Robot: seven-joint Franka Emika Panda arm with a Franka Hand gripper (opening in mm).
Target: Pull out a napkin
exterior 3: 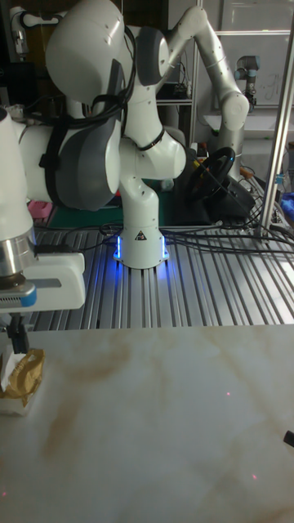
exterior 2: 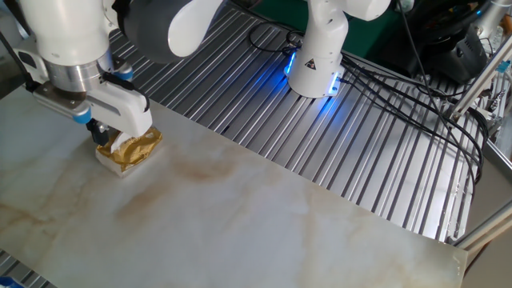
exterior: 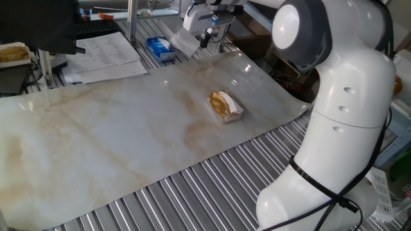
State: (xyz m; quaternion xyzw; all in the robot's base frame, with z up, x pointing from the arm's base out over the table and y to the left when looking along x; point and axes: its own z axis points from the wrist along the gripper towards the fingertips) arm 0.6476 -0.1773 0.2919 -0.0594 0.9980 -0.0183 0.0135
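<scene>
Item list, fixed view facing the white arm, left to right.

- Stack of white printed paper sheets (exterior: 106, 54), flat on the ribbed metal bench beyond the far edge of the mat.
- Small blue box (exterior: 159, 47), just right of the sheets, also on the bench.
- Two-finger gripper (exterior: 207, 38) on a white hand block, held in the air over the far part of the mat. The dark fingers are closed; whether they are gripping anything thin cannot be told.
- Cream marble-patterned table mat (exterior: 96, 135), with brown streaks.
- Small gold-brown clear-wrapped pack (exterior: 225, 106), lying on the mat right of centre.
- White jointed robot arm body (exterior: 340, 109), at the right edge.

Other two views:

- The gripper (exterior 2: 99, 132) hangs high in the air, well away from the pack (exterior 2: 132, 149).
- Thin white napkin (exterior 2: 118, 143), seen only as a pale edge at the pack's top, well away from the fingers.
- Tall view: the napkin (exterior 3: 7, 368) is at the left side of the pack (exterior 3: 24, 374).
</scene>
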